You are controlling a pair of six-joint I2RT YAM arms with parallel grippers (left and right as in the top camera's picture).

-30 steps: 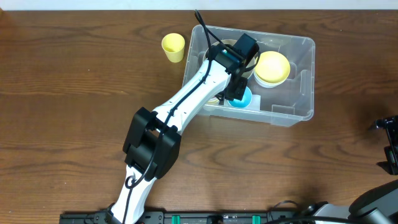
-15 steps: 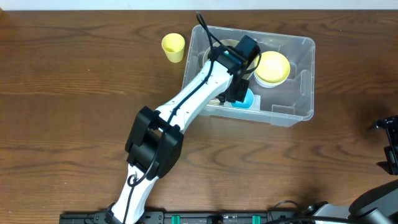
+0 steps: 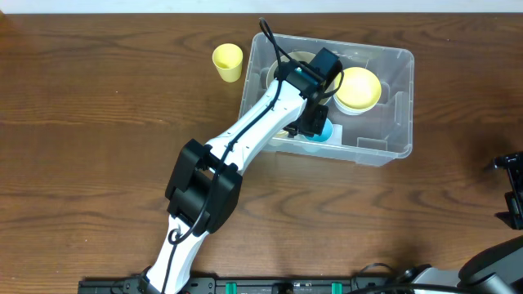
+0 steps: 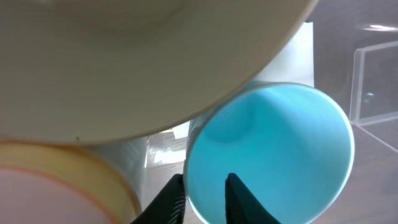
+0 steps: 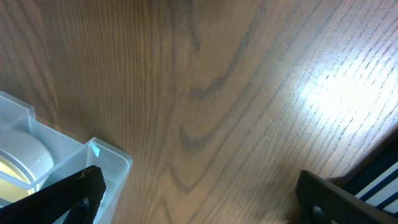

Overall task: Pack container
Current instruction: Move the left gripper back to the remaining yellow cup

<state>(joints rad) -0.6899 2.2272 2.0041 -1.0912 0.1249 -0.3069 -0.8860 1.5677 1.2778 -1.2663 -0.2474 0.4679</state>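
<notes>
Your container (image 3: 402, 106) sits toward the far edge of the tabletop, a little right of centre, with its long side running along that edge. A yellow bowl (image 3: 358, 88) lies inside it, toward the right end. At the near wall, roughly mid-length, a blue cup (image 4: 273, 149) stands mouth-up. In the left wrist view a large beige bowl (image 4: 124, 56) overhangs the cup's rim. Beside it, lower left in that view, you can see the edge of a cream dish with a pinkish inside (image 4: 56, 186).

Your left gripper (image 4: 204, 180) is down in the container at the blue cup. Its fingers are only narrowly apart and straddle the cup's rim, one outside the wall and one inside the mouth. You can see a strip of blue between the inner finger and the wall. The fingers are not pinching the cup.

Outside the container, a yellow cup (image 3: 228, 61) stands upright on the table (image 3: 98, 163), just beside the container's left end and near the far edge.

Your right gripper (image 5: 199, 180) is over bare wood by the right edge of the tabletop, well apart from the container. Its fingers are spread wide with nothing between them.
</notes>
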